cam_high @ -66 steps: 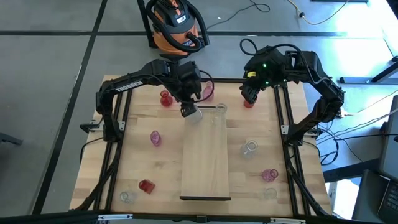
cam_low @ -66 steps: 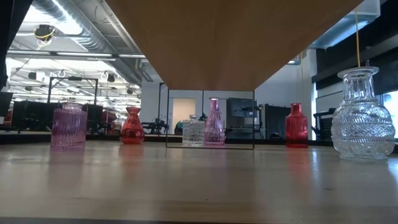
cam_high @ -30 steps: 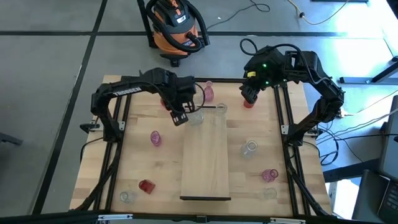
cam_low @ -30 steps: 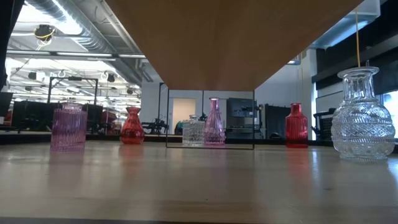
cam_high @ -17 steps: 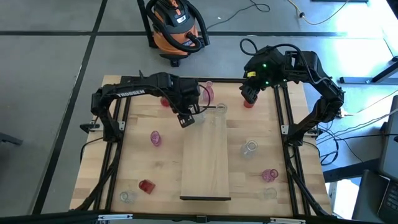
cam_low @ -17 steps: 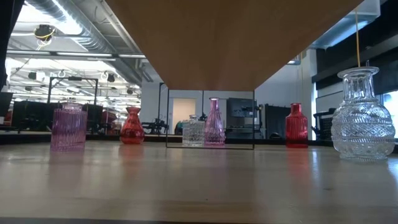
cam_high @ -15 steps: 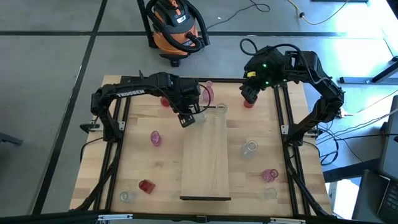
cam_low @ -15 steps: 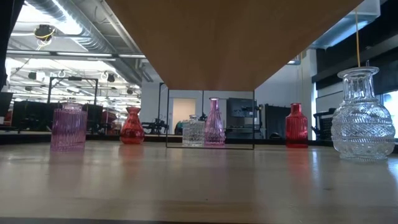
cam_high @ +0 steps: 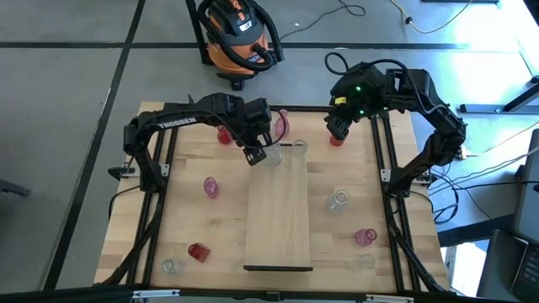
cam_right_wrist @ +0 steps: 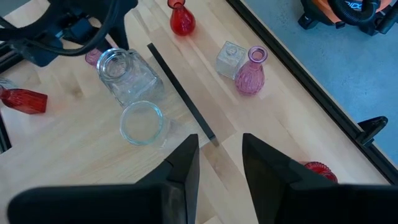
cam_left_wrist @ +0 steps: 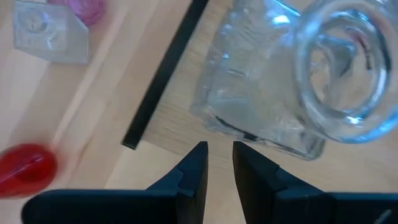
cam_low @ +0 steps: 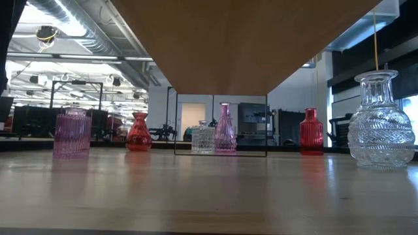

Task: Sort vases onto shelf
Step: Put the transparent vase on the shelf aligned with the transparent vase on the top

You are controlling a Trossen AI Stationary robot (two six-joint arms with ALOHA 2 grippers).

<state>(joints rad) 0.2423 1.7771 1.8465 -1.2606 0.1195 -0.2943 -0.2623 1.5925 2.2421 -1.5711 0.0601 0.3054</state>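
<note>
- Pale wood shelf [cam_high: 278, 210] lies lengthwise down the middle of the table [cam_high: 210, 227], a dark strip at each end.
- Two clear vases stand at its far end: a square-bodied one [cam_high: 269, 156] on the left corner and a round wide-mouthed one [cam_high: 299, 147] just right of it.
- Left gripper [cam_high: 253, 155] hangs at that corner, just beside the square vase [cam_left_wrist: 273, 81]; in its wrist view the fingers stand narrow, a slim gap between them, nothing in the gap, the tips just short of the vase's base.
- Right gripper [cam_high: 337, 128] waits above the table's far right edge near a red vase [cam_high: 337, 140]; its fingers [cam_right_wrist: 183, 168] are partly apart and empty.
- Behind the shelf end stand a pink bottle vase [cam_high: 280, 124], a small clear one [cam_right_wrist: 229, 59] and a red bulbous one [cam_high: 223, 134].
- Off the shelf on the left: a pink vase [cam_high: 210, 187], a red vase [cam_high: 197, 251] and a clear vase [cam_high: 172, 266] near the front corner.
- On the right: a clear vase [cam_high: 338, 199], a pink one [cam_high: 365, 237] and another clear one [cam_high: 365, 262].
- From table height, a large cut-glass vase [cam_low: 381, 124] stands close on the right, and the shelf's underside [cam_low: 241, 39] fills the top.
</note>
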